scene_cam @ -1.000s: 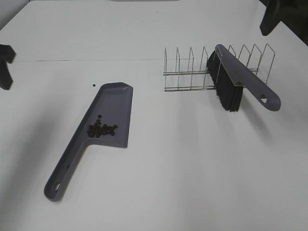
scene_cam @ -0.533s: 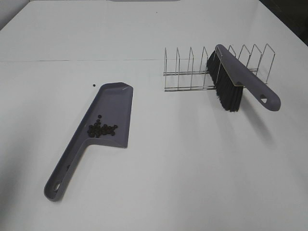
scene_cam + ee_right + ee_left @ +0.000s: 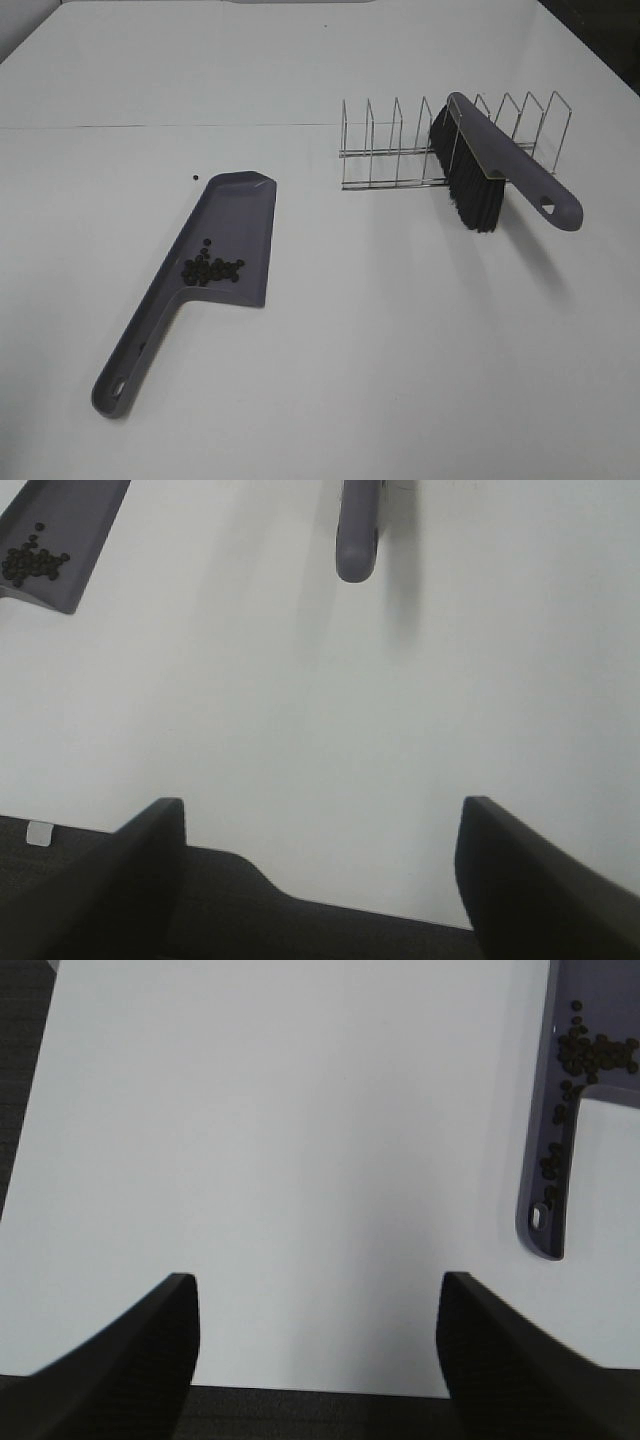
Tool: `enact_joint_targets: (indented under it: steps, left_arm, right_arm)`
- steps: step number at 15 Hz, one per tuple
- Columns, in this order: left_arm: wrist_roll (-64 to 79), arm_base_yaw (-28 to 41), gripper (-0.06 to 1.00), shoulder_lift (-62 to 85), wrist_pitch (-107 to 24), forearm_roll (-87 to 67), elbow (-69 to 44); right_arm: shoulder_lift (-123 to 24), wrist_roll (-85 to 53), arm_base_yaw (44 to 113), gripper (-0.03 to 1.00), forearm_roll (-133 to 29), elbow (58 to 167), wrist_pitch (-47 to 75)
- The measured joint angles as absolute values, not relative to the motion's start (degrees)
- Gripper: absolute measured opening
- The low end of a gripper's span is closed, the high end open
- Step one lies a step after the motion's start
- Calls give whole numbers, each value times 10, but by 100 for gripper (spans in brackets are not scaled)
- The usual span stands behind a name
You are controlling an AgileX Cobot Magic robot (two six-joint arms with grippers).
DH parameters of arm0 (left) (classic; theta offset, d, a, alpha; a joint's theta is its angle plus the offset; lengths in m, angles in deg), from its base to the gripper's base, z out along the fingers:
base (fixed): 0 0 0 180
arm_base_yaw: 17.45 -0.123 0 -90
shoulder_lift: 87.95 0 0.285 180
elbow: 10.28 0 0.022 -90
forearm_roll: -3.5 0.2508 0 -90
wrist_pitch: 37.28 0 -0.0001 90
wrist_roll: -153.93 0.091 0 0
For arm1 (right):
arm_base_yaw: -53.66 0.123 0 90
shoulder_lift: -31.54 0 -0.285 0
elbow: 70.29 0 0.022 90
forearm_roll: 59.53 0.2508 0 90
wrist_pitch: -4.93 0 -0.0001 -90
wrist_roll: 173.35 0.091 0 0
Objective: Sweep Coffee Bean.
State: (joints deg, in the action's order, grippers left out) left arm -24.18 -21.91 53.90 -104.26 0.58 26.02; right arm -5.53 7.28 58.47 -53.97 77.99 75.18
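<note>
Inside the dustpan (image 3: 225,240) lie coffee beans (image 3: 212,268); left tool (image 3: 315,1345) and right tool (image 3: 320,865) gape empty.

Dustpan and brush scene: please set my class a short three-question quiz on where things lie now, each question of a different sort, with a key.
1. True or false: every coffee bean lies inside the dustpan.
2. Multiple choice: the brush is A) lying flat on the table, B) propped in the wire rack, C) held in a claw.
3. Fill in: both the left claw and the right claw are ____ and hold nothing.

Key
1. False: one stray bean sits on the table, just beyond the pan's far corner.
2. B.
3. Open.
</note>
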Motion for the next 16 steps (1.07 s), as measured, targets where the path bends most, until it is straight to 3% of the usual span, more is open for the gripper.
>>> enact_joint_targets:
  steps: [7, 12, 16]
  left_arm:
    - [-272, -169, 60, 708, -1043, 76, 346]
    - [-261, -166, 60, 843, -1045, 85, 349]
    - [-261, -166, 60, 844, -1042, 83, 350]
  right_arm:
    - [156, 73, 585, 65, -555, 678, 752]
    - [221, 73, 585, 65, -555, 643, 752]
    - [240, 73, 585, 65, -555, 606, 732]
